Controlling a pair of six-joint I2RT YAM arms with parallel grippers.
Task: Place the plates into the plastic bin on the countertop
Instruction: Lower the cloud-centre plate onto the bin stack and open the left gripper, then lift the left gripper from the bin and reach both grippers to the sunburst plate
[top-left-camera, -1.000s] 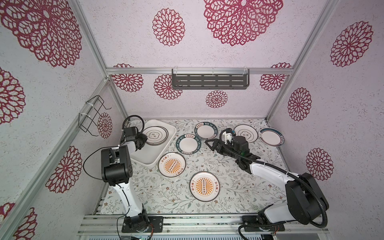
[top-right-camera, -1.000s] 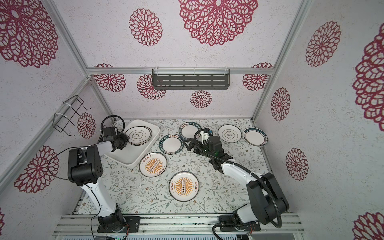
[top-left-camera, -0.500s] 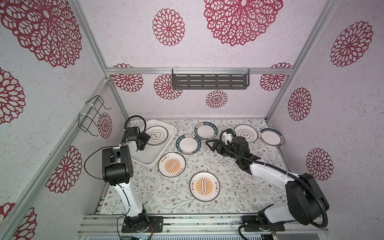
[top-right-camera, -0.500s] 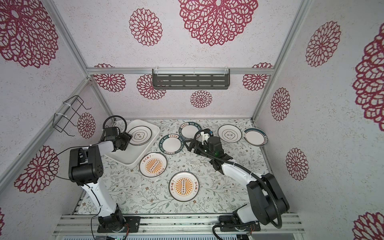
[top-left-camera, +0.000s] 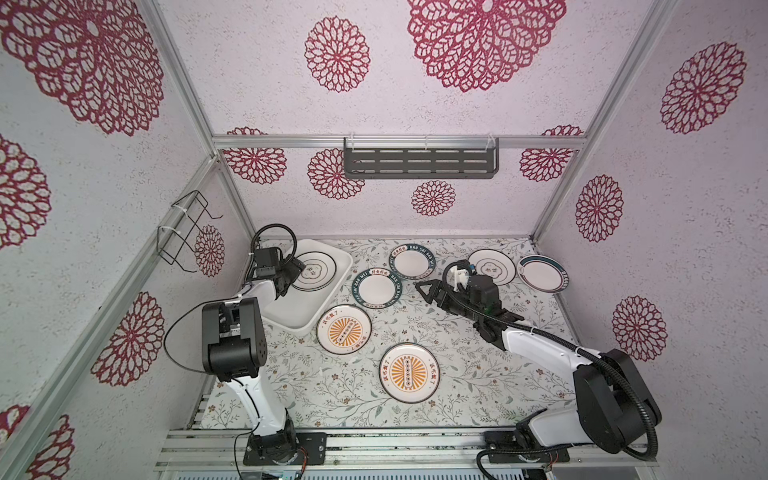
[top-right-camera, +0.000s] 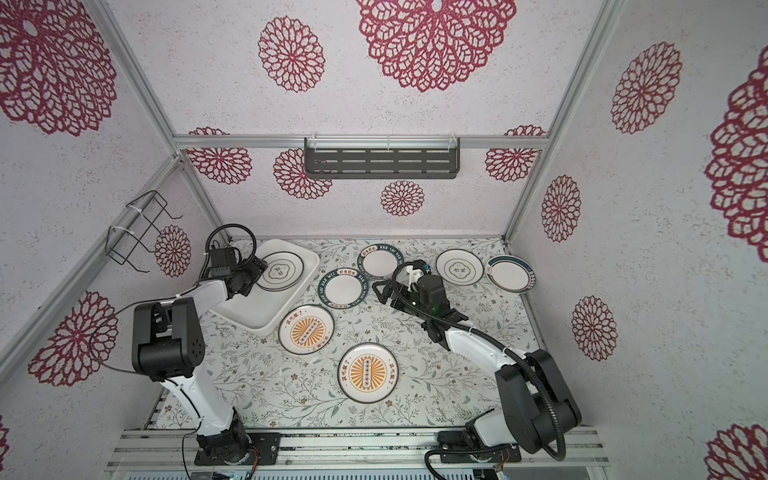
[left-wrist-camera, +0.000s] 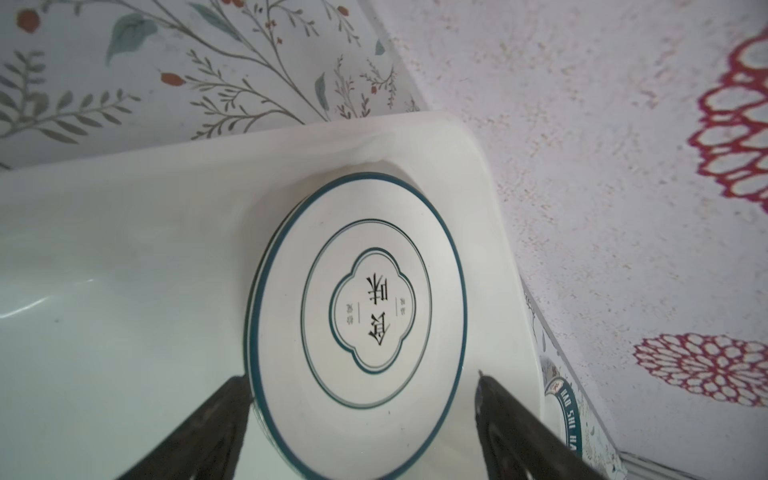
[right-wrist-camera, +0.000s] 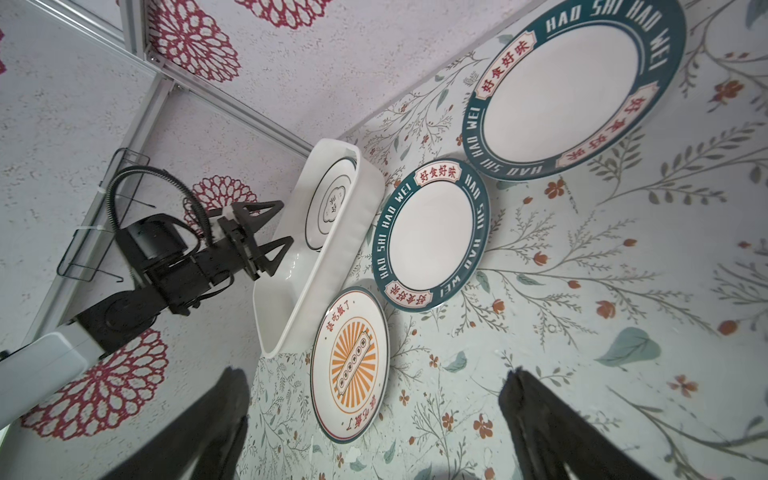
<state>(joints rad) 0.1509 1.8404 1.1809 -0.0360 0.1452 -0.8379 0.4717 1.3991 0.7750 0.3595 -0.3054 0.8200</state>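
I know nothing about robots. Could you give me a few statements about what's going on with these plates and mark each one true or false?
1. A plate lies in the bin. True.
2. The left gripper is clamped on that plate. False: its jaws stand open at the plate's edge.
3. Two sunburst plates lie on the countertop. True.
4. The right gripper carries a plate. False: it is open and empty, above the countertop.
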